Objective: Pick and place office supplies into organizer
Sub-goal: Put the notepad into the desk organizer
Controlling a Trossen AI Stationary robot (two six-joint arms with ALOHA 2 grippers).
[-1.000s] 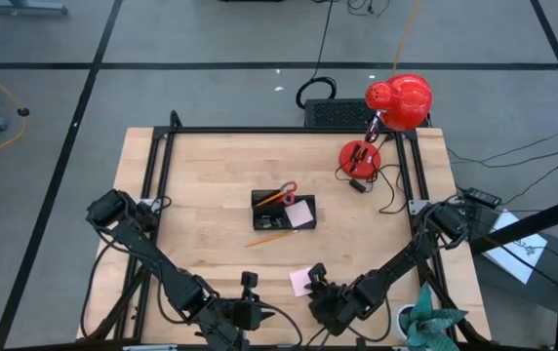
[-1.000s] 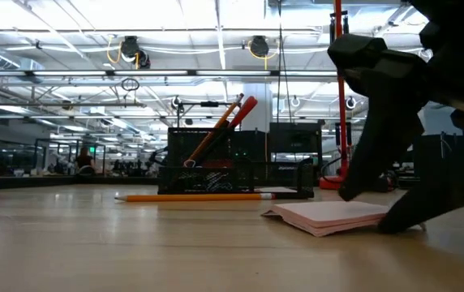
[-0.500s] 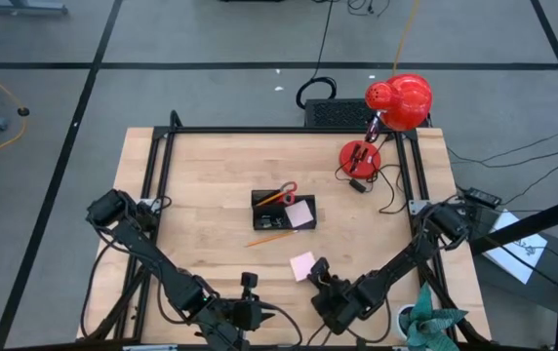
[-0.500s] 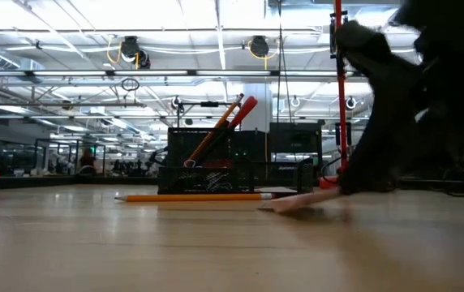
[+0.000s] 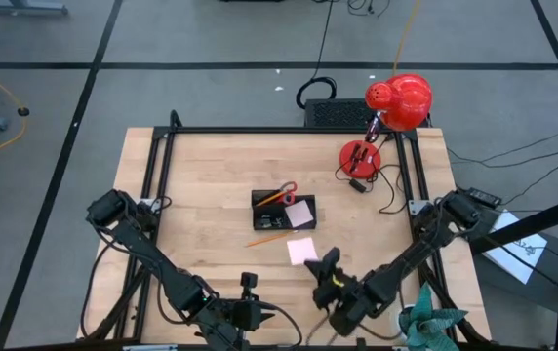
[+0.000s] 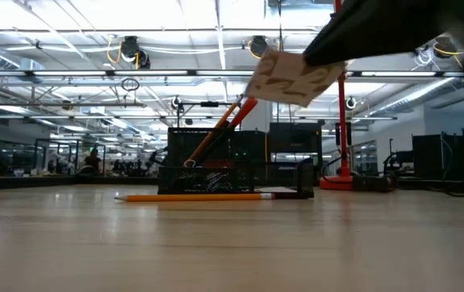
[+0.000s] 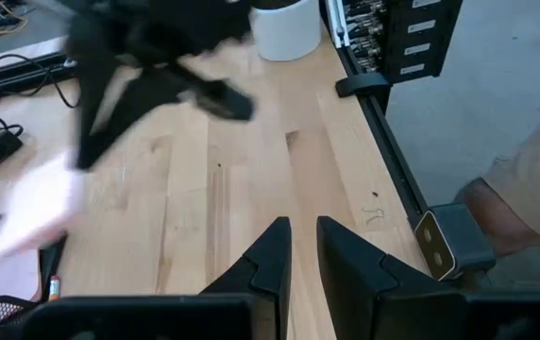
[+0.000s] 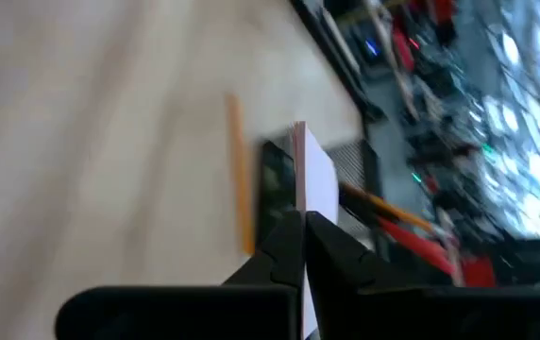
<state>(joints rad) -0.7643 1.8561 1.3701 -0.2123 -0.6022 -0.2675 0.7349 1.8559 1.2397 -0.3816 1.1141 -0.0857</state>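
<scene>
Right gripper (image 5: 316,265) jaws clamp sticky-note pad (image 5: 301,250) aloft near pencil (image 5: 270,237), organizer (image 5: 271,211); left jaws slightly parted.

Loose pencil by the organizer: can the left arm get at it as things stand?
Probably yes. The pencil lies bare on the table in front of the organizer; the left gripper holds nothing. The right gripper, carrying the sticky pad, crowds one end.

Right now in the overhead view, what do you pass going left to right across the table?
left gripper → orange pencil → black organizer → pink sticky-note pad held in the right gripper → red lamp base
</scene>
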